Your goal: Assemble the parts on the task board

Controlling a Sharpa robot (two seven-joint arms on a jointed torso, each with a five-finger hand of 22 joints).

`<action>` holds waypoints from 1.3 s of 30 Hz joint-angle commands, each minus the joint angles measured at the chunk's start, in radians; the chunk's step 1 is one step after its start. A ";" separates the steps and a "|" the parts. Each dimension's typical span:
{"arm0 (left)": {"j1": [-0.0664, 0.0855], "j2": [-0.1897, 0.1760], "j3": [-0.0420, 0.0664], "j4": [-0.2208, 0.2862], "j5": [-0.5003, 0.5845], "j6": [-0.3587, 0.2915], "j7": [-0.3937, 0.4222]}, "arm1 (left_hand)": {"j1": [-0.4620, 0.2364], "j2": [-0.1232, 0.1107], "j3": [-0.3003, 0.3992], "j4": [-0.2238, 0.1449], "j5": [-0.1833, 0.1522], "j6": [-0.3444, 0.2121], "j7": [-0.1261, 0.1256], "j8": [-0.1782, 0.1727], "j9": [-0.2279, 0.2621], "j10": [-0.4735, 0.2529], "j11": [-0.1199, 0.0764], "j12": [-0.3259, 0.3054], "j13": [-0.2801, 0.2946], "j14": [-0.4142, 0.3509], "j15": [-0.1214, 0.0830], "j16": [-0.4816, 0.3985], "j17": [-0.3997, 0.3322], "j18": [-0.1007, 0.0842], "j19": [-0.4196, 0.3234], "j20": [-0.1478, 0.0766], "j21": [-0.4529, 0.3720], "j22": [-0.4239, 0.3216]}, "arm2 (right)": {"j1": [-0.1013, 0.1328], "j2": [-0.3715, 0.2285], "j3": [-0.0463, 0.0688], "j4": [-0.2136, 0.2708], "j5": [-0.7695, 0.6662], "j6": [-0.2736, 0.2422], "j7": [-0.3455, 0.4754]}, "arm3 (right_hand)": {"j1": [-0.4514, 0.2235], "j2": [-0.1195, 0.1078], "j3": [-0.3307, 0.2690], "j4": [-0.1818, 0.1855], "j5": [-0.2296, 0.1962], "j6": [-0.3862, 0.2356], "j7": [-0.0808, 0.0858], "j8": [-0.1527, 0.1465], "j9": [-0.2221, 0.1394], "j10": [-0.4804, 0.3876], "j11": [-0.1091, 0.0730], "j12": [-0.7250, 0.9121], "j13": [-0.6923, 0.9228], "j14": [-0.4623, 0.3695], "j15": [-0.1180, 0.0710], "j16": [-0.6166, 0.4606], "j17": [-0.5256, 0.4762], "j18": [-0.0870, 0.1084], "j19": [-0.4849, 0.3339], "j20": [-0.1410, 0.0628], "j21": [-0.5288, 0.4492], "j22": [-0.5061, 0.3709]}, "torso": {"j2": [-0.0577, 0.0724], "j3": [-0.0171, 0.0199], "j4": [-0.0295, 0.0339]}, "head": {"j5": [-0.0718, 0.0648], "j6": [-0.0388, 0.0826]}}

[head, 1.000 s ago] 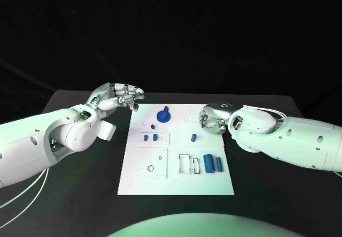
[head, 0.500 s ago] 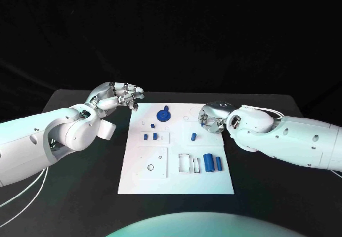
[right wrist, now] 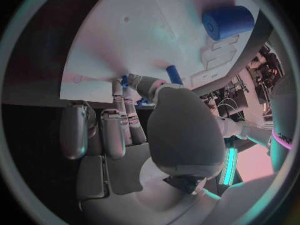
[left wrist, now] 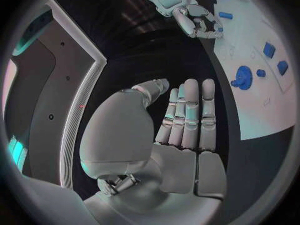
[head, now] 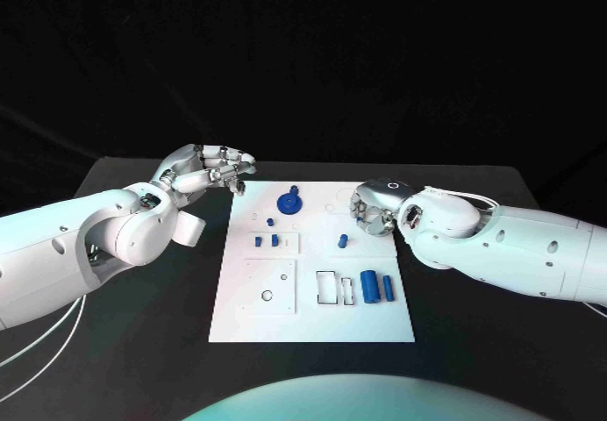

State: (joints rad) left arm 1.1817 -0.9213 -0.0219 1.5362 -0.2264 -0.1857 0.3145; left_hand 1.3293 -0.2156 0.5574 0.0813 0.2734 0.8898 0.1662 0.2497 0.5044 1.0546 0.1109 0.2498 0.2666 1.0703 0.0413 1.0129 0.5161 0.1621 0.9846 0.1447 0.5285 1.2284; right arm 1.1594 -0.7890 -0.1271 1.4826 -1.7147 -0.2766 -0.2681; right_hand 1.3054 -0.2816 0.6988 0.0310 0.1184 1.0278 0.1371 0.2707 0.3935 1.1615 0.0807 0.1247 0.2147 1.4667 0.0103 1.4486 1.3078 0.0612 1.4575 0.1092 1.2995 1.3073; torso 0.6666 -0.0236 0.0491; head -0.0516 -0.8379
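Observation:
The white task board (head: 317,303) lies in the middle of the black table. A blue round gear-like part (head: 289,206) stands near its far edge, and several small blue pieces (head: 266,239) lie below it. A single small peg (head: 341,239) lies mid-board, and a thick blue cylinder (head: 369,287) lies beside a slimmer one (head: 387,286) further forward. My left hand (head: 209,168) hovers off the board's far left corner, its fingers (left wrist: 187,115) straight and holding nothing. My right hand (head: 372,210) hangs over the board's right edge, fingers (right wrist: 122,110) reaching toward the board (right wrist: 125,35) near the small peg (right wrist: 174,74), with a small blue piece in them.
Bare black table lies on both sides of the board and in front of it. Rectangular and round recesses (head: 272,285) mark the board's front half. The left wrist view takes in the right hand (left wrist: 197,20) and the gear-like part (left wrist: 242,77).
My right hand has stayed in place over the board's right edge. The left hand and the parts have not moved.

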 commanded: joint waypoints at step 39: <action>0.000 0.001 0.001 -0.003 -0.009 0.021 -0.005 | 0.009 0.002 -0.003 -0.006 -0.003 -0.006 0.003 0.004 0.002 -0.011 0.001 0.003 -0.002 -0.001 -0.001 -0.006 -0.003 0.018 0.008 0.002 -0.009 -0.001 | -0.018 -0.027 -0.003 0.065 -0.037 -0.166 -0.063 | 0.013 0.049 0.026 -0.091 0.046 0.075 -0.024 0.043 0.065 0.119 -0.033 -0.014 0.037 0.056 -0.036 0.008 0.040 -0.033 0.056 -0.029 0.135 0.226 | 0.000 0.0002 -0.0003 | -0.003 0.006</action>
State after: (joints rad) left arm 1.1817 -0.9216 -0.0220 1.5324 -0.2319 -0.1805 0.3070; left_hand 1.3293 -0.2155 0.5546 0.0786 0.2733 0.8900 0.1661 0.2497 0.5047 1.0508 0.1147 0.2498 0.2658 1.0703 0.0413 1.0130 0.5144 0.1620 0.9846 0.1448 0.5249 1.2286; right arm 1.1391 -0.8138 -0.1313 1.5396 -1.7689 -0.4150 -0.3338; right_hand 1.3253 -0.2352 0.7308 -0.0591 0.1683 1.0977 0.1135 0.3094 0.4582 1.2428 0.0825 0.1108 0.2478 1.4649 -0.0199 1.4602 1.3075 0.0457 1.4662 0.0857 1.4309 1.3078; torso 0.6673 -0.0231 0.0485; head -0.0541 -0.8309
